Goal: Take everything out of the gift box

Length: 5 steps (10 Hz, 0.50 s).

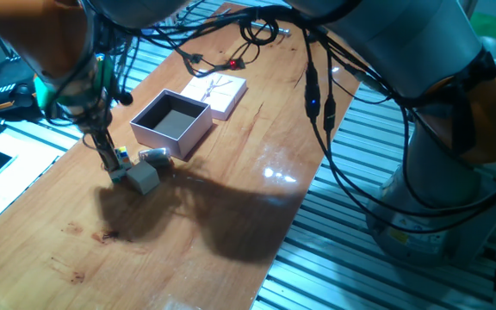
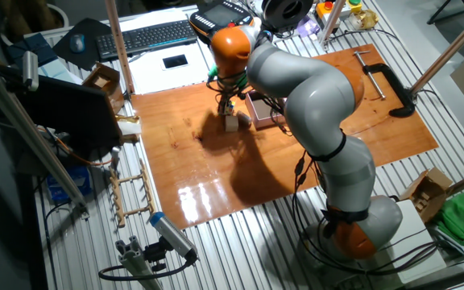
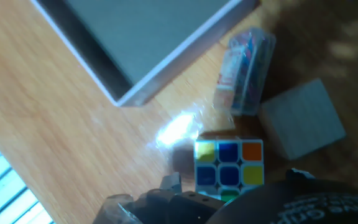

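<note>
- On the desk (image 1: 231,172): gift box (image 1: 171,122), seemingly emptied (task looks near done).
- Beside its corner: beige block (image 1: 144,177), wrapped flat piece (image 1: 155,156).
- Puzzle cube (image 3: 229,163) at the end effector (image 1: 115,170); grip state impossible to tell.

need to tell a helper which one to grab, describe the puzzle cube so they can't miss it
Find the pale-pink gift box on the wooden table; three small items lie just outside its near corner. The puzzle cube is the one directly at the end effector, the only one with a grid of blue, yellow and orange squares.
</note>
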Tool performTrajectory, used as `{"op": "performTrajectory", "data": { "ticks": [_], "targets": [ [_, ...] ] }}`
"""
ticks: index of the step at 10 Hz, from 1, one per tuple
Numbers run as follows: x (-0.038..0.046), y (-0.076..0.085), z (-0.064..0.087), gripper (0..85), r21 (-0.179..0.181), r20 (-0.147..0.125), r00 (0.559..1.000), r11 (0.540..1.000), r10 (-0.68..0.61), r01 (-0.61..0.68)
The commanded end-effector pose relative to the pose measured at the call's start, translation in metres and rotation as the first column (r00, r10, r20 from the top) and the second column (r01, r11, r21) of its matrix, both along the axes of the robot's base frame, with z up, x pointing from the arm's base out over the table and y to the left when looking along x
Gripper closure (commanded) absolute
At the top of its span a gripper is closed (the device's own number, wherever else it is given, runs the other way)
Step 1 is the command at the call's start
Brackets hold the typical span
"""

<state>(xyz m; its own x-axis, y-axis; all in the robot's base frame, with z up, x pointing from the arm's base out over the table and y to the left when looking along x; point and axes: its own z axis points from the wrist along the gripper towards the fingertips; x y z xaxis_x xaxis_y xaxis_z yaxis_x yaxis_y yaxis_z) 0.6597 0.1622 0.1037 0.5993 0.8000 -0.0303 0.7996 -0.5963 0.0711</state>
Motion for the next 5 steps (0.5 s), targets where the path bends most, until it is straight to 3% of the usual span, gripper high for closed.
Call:
{"op": "performTrajectory", "data": {
  "ticks": [1,3,5],
  "targets": [
    [-0.0034,-0.004,0.013,7.0,0.000,-0.008,1.000,1.000,0.029,-0.029],
    [-0.0147,-0.019,0.037,8.0,-0.007,-0.026,0.995,0.995,0.099,-0.099],
    [-0.0256,-0.035,0.053,13.3,-0.009,-0.022,0.985,0.985,0.172,-0.172]
  ]
}}
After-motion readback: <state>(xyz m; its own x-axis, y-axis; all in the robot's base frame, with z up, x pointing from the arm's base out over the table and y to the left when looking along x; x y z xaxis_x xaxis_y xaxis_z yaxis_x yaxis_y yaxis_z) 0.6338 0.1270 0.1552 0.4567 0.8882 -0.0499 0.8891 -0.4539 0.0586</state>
